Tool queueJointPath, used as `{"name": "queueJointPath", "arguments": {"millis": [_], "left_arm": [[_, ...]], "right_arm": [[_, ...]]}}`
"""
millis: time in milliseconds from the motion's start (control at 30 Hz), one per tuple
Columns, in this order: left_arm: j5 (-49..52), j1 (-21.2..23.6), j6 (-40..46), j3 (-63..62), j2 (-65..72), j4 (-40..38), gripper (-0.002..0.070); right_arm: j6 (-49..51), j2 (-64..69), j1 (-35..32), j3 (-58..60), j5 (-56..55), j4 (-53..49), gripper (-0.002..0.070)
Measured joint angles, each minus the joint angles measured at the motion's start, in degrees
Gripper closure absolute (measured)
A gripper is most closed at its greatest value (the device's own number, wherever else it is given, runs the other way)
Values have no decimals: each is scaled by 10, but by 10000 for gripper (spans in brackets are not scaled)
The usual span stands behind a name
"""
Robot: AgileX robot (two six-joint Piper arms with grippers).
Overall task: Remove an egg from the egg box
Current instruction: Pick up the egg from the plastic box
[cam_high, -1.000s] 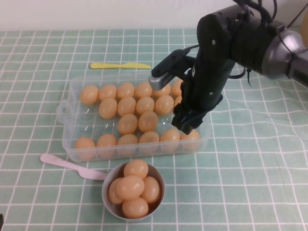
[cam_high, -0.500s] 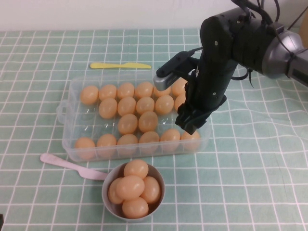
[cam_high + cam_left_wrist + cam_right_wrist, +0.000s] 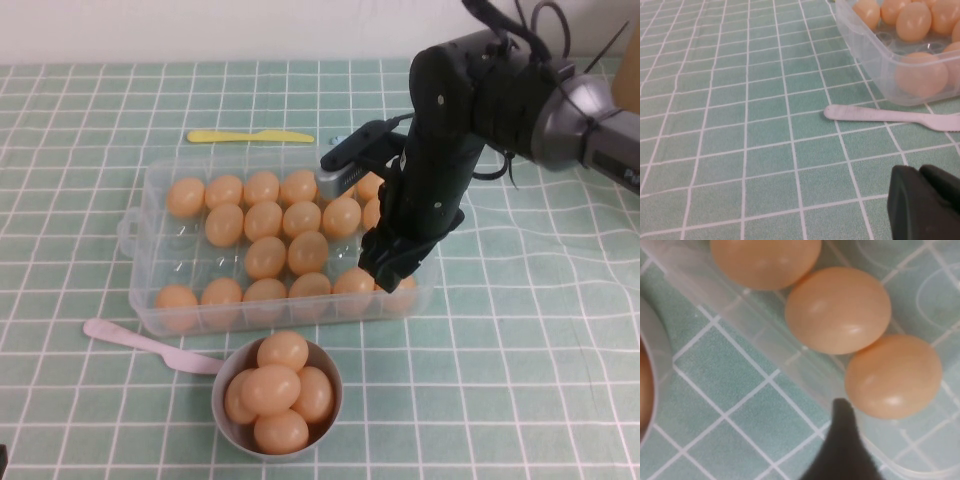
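Clear plastic egg box (image 3: 150, 250) sitting on the checked worktop (image 3: 520, 380), right tool (image 3: 392, 272) hanging over its near right corner.
High view: peach eggs are filling most slots; the right tool is hovering above the egg (image 3: 400, 290) in that corner, gripping nothing I can see, its opening hidden. A grey bowl (image 3: 225, 385) of eggs, a pink knife (image 3: 140, 341) and a yellow knife (image 3: 250, 136) are lying around the box. Left wrist view: the left tool (image 3: 925, 205) is hovering near the pink knife, well apart from the box; I cannot tell its opening. Right wrist view: one dark fingertip (image 3: 842, 440) is pointing beside an egg at the box wall.
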Motion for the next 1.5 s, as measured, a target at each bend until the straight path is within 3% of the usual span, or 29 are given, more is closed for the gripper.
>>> {"name": "queueJointPath", "arguments": {"millis": [133,267,900,1500], "left_arm": [[0,0,0,0,0,0,678],[0,0,0,0,0,0,678],[0,0,0,0,0,0,678],[0,0,0,0,0,0,678]], "right_arm": [[0,8,0,0,-1,0,154],[0,9,-1,0,-6,0,126],[0,13,-11,-23,-33,-1,220],[0,36,-11,-26,-31,-3,225]]}}
